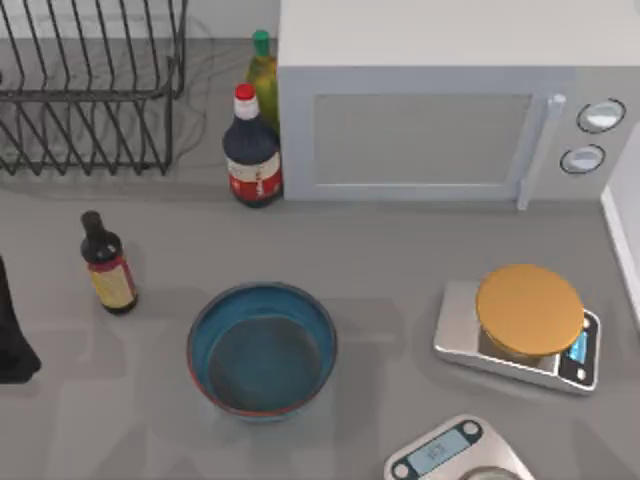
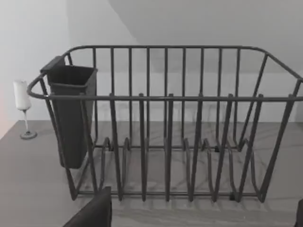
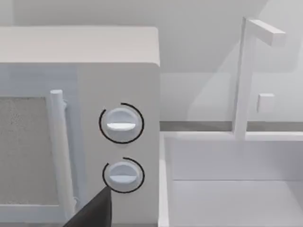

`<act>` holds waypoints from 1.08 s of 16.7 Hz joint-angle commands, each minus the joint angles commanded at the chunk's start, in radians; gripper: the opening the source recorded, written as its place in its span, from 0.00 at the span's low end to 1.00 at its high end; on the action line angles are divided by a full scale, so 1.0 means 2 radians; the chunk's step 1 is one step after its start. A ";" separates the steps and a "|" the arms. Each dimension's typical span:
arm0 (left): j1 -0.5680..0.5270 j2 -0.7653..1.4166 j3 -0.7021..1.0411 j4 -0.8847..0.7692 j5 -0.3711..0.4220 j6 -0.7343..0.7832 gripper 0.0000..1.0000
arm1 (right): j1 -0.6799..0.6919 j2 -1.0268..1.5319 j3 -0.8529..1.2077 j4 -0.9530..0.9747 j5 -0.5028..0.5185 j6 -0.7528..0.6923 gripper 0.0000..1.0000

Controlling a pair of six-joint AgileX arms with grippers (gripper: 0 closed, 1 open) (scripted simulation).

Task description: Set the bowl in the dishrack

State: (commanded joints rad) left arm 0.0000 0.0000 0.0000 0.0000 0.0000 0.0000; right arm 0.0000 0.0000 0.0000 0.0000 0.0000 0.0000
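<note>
Top view: bowl (image 1: 262,348) upright; bottle labels unreadable.

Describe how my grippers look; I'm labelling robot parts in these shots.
Little of them shows. The left arm appears at the top view's left edge as a plain black, matte shape with no markings or cables visible. In each wrist view a dark grey, flat, angular finger juts in, likewise unmarked.

blue bowl (image 1: 262,348) upright, dishrack (image 1: 90,95) apart
</note>
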 joint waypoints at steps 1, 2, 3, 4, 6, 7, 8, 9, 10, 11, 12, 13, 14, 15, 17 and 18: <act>0.000 0.000 0.000 0.000 0.000 0.000 1.00 | 0.000 0.000 0.000 0.000 0.000 0.000 1.00; 0.000 0.000 0.000 0.000 0.000 0.000 1.00 | 0.000 0.000 0.000 0.000 0.000 0.000 1.00; -0.003 0.005 0.005 -0.004 0.000 -0.003 1.00 | 0.000 0.000 0.000 0.000 0.000 0.000 1.00; -0.009 0.015 0.015 -0.012 0.001 -0.008 1.00 | 0.000 0.000 0.000 0.000 0.000 0.000 1.00; -0.028 0.052 0.051 -0.041 0.001 -0.027 1.00 | 0.000 0.000 0.000 0.000 0.000 0.000 1.00; -0.041 0.078 0.077 -0.060 0.002 -0.040 1.00 | 0.000 0.000 0.000 0.000 0.000 0.000 1.00; -0.056 0.110 0.107 -0.082 0.002 -0.055 1.00 | 0.000 0.000 0.000 0.000 0.000 0.000 1.00; -0.072 0.147 0.142 -0.107 0.002 -0.070 1.00 | 0.000 0.000 0.000 0.000 0.000 0.000 1.00; -0.089 0.189 0.181 -0.134 0.002 -0.087 1.00 | 0.000 0.000 0.000 0.000 0.000 0.000 1.00; -0.108 0.236 0.221 -0.163 0.002 -0.105 1.00 | 0.000 0.000 0.000 0.000 0.000 0.000 1.00; -0.127 0.287 0.264 -0.194 0.002 -0.124 1.00 | 0.000 0.000 0.000 0.000 0.000 0.000 1.00; -0.147 0.342 0.308 -0.226 0.001 -0.143 1.00 | 0.000 0.000 0.000 0.000 0.000 0.000 1.00; -0.167 0.399 0.352 -0.259 0.001 -0.162 1.00 | 0.000 0.000 0.000 0.000 0.000 0.000 1.00; -0.188 0.457 0.396 -0.293 0.001 -0.182 1.00 | 0.000 0.000 0.000 0.000 0.000 0.000 1.00; -0.229 0.568 0.481 -0.361 0.000 -0.221 1.00 | 0.000 0.000 0.000 0.000 0.000 0.000 1.00; -0.249 0.619 0.521 -0.394 0.000 -0.241 1.00 | 0.000 0.000 0.000 0.000 0.000 0.000 1.00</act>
State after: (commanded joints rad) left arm -0.4983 1.2379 1.0419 -0.7876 -0.0002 -0.4813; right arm 0.0000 0.0000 0.0000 0.0000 0.0000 0.0000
